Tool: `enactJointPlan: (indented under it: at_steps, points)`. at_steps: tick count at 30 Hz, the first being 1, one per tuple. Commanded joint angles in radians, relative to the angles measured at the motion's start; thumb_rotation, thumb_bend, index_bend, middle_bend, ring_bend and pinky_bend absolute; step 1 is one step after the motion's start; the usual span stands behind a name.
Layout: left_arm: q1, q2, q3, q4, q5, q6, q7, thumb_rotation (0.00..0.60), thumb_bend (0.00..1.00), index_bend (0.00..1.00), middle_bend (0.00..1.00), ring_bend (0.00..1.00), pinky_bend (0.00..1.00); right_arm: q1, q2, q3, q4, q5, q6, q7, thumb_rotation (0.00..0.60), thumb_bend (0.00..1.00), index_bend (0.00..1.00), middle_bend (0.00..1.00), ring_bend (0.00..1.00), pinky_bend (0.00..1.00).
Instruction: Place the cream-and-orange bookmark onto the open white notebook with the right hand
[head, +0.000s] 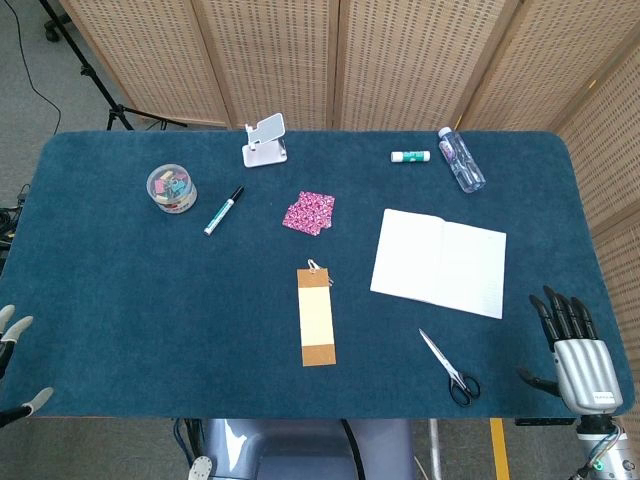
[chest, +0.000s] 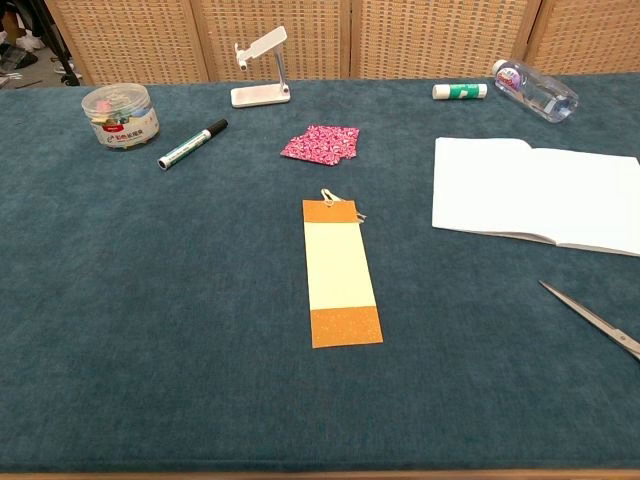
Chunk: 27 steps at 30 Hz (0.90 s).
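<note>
Lying flat: bookmark (head: 317, 317) | long axis near-far | looped end far

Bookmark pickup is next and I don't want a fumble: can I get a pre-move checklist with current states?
1. Bookmark lies flat, nothing on it: ok.
2. Notebook open, pages bare: ok.
3. Right hand holds nothing, fingers apart: ok.
4. Path from right hand to bookmark: not ok, scissors lie between them.
5. Left hand at the table's near-left edge, away from the bookmark: ok.
6. Bookmark's ring end free of the pink cloth: ok.
</note>
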<state>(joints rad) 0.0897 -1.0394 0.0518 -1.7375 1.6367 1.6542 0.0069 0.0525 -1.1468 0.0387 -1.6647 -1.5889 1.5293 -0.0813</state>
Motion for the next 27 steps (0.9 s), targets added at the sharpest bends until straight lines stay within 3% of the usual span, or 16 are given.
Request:
enactJointPlan:
  at_steps: [1, 10, 16, 20, 27]
  points:
    - [-0.002, 0.003, 0.003, -0.002, 0.002, -0.005, 0.000, 0.600, 0.00, 0.00, 0.00, 0.00, 0.00, -0.002, 0.003, -0.003, -0.004, -0.006, 0.003, 0.003, 0.600, 0.00, 0.00, 0.00, 0.00, 0.00]
    - [0.002, 0.005, 0.004, -0.006, 0.008, 0.001, -0.005, 0.600, 0.00, 0.00, 0.00, 0.00, 0.00, 0.000, 0.009, -0.012, -0.006, -0.019, -0.001, 0.017, 0.600, 0.00, 0.01, 0.00, 0.00, 0.00]
    - [-0.005, 0.002, 0.004, -0.007, 0.008, -0.014, 0.007, 0.600, 0.00, 0.00, 0.00, 0.00, 0.00, 0.054, 0.034, -0.017, 0.002, -0.093, -0.041, 0.103, 0.600, 0.00, 0.08, 0.00, 0.00, 0.00]
    - [-0.018, -0.004, -0.003, -0.013, 0.001, -0.035, 0.028, 0.600, 0.00, 0.00, 0.00, 0.00, 0.00, 0.169, 0.041, -0.007, 0.075, -0.209, -0.116, 0.209, 0.600, 0.00, 0.08, 0.00, 0.00, 0.00]
    - [-0.040, -0.015, -0.034, -0.023, -0.064, -0.074, 0.048, 0.600, 0.00, 0.00, 0.00, 0.00, 0.00, 0.399, 0.041, 0.017, 0.176, -0.339, -0.320, 0.229, 0.600, 0.00, 0.13, 0.00, 0.00, 0.00]
